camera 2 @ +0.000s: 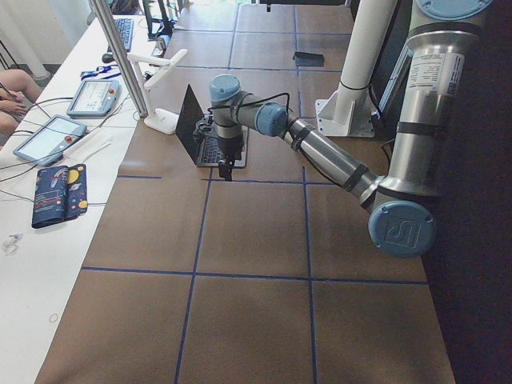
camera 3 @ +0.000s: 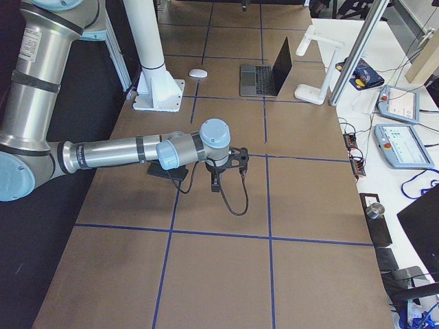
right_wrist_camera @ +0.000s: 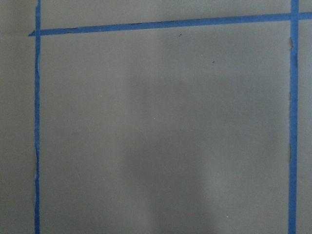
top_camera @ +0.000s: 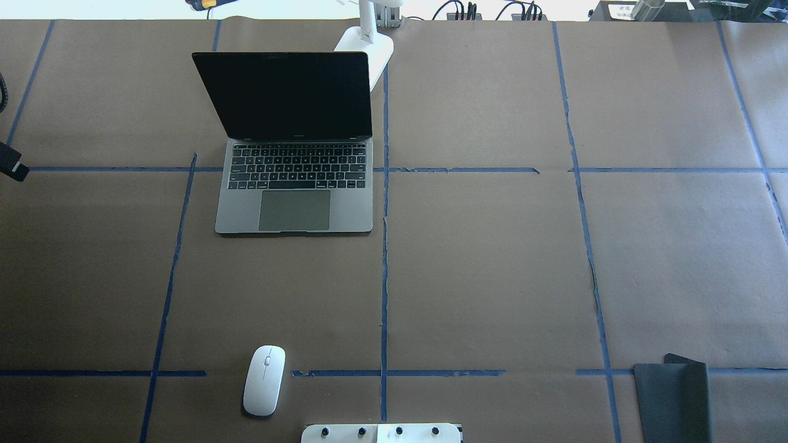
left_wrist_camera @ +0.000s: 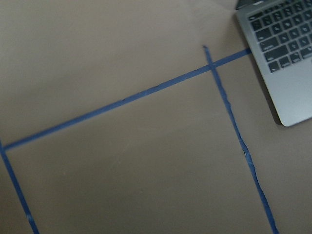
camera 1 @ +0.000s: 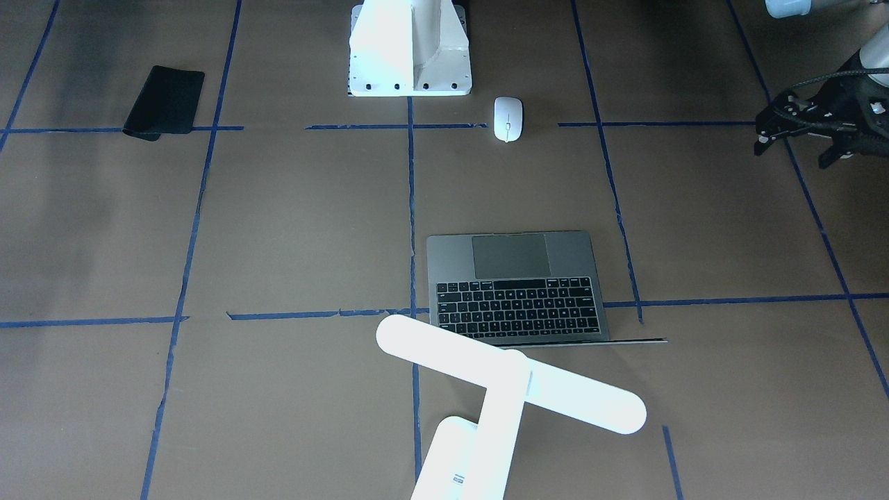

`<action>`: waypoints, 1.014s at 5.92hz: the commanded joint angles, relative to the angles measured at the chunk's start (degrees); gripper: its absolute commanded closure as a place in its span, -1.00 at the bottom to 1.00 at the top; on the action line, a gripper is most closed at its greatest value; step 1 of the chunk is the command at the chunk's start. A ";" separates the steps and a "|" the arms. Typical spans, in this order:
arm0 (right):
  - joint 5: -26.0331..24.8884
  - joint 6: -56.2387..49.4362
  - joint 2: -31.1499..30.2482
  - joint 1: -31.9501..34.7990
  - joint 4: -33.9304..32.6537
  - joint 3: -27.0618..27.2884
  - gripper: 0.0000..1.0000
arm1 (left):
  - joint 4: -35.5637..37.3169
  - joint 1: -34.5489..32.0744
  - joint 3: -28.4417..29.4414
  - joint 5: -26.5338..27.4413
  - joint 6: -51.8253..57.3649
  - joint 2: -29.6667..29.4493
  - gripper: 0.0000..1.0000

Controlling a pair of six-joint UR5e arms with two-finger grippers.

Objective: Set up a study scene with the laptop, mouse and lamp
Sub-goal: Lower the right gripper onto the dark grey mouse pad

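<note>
The glossy white oval plastic mouse [top_camera: 265,380] looked light and slippery, best pinched across its sides; the left gripper [camera 1: 795,147] gaped empty, and so did the right gripper [camera 3: 215,185].

Brown-papered table [top_camera: 492,277] gridded with blue tape [top_camera: 384,277], a white bench [camera 2: 40,272] alongside, brightly lit.

Light is bright, even and diffuse. In the front-facing view the lamp [camera 1: 510,385] and the white pedestal [camera 1: 410,45] are blown out to flat white, and a dim, soft-edged shadow darkens the brown surface [camera 1: 90,173] at that view's left. From overhead, the strip beyond the surface's far edge is overexposed; the laptop [top_camera: 289,95] screen reads flat black without glare, and the mouse [top_camera: 264,380] casts only a thin shadow. Both wrist views are soft and slightly blurred; the right one holds a faint broad shadow at its centre.
</note>
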 commanded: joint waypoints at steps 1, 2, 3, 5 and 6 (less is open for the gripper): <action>-6.73 17.99 -9.33 -11.92 21.23 0.05 -1.00 | -1.37 0.15 -0.18 -0.46 -2.38 0.78 -1.00; -9.19 27.12 -12.77 -17.71 30.28 -0.04 -1.00 | -1.37 0.16 0.43 -0.55 -3.08 1.04 -1.00; -13.39 35.39 -14.98 -24.39 37.51 -0.21 -1.00 | -2.94 0.07 1.14 -0.29 0.31 4.18 -1.00; -21.83 43.96 -15.71 -35.56 40.03 -0.30 -0.99 | -4.53 -2.47 3.43 -0.29 7.80 4.83 -1.00; -25.09 47.65 -15.71 -39.79 41.52 -0.39 -0.96 | -4.53 -2.48 3.43 -0.38 7.55 4.83 -1.00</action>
